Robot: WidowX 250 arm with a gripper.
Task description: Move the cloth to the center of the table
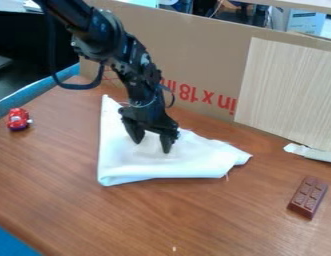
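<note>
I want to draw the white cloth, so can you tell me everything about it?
The cloth is white and looks like thin, soft fabric. It lies in a rough triangle on the brown table, with a tall point at the far left, a rounded, folded-looking near-left corner and loose threads near its right end. The gripper is over its middle, fingers apart; I can't tell whether they touch it.

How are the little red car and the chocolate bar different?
The toy car is bright red, but the chocolate bar is brown. The car has a rounded shape, while the bar is a long block with raised squares on top. The car is near the table's left edge in the picture; the bar is over on the right. Both sit on the wooden table.
</note>
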